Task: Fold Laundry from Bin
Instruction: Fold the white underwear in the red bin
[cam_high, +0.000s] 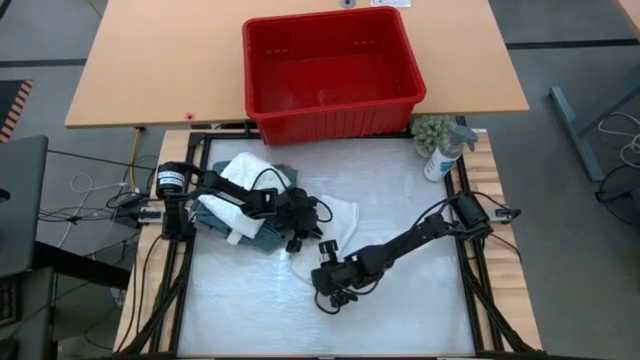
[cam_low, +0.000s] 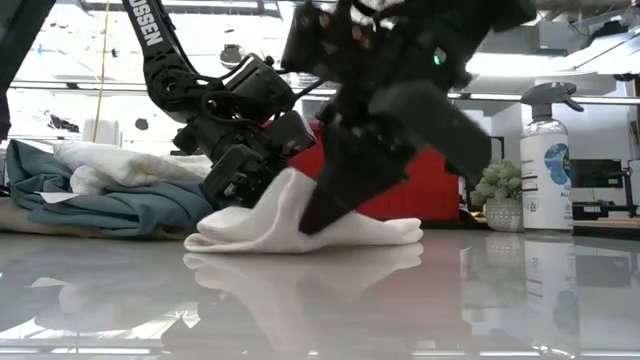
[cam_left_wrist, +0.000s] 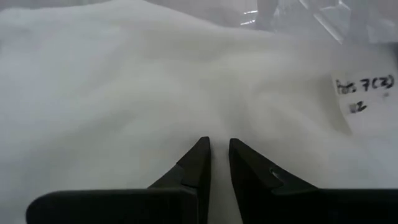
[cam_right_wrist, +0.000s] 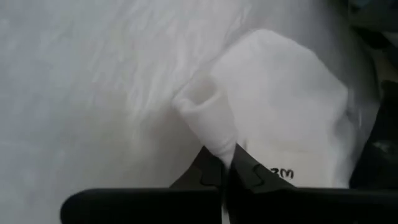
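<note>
Take the white garment (cam_high: 335, 218) as your landmark: it lies on the bench (cam_high: 400, 300) in front of the red bin (cam_high: 332, 72), which shows nothing inside from above. Left of it sits the pile (cam_high: 240, 205) of the other laundry, teal cloth under pale cloth, touching or just beside the white piece, so any pull on the white one may drag the pile along or snag a sleeve. Your left pincer (cam_left_wrist: 219, 163) is down on the white garment's left part, its fingers (cam_left_wrist: 194, 163) nearly together with only a thin gap; white cloth fills that view, but you cannot tell whether any fabric is truly caught between them. If it is only pressing, the cloth could slide free under it the moment the other side is tugged. Your right pincer (cam_right_wrist: 225, 168) is at the garment's near edge, clamped on a thin pinched ridge of white cloth. That bite looks slim: a quick lift might let it slip out, or might take just one layer and leave the garment bunched instead of spread. Right of the garment, well apart at the bench's far corner, stand a small plant (cam_high: 433, 132) and a spray bottle (cam_high: 446, 153); a wide sweep of the right arm could topple them.
</note>
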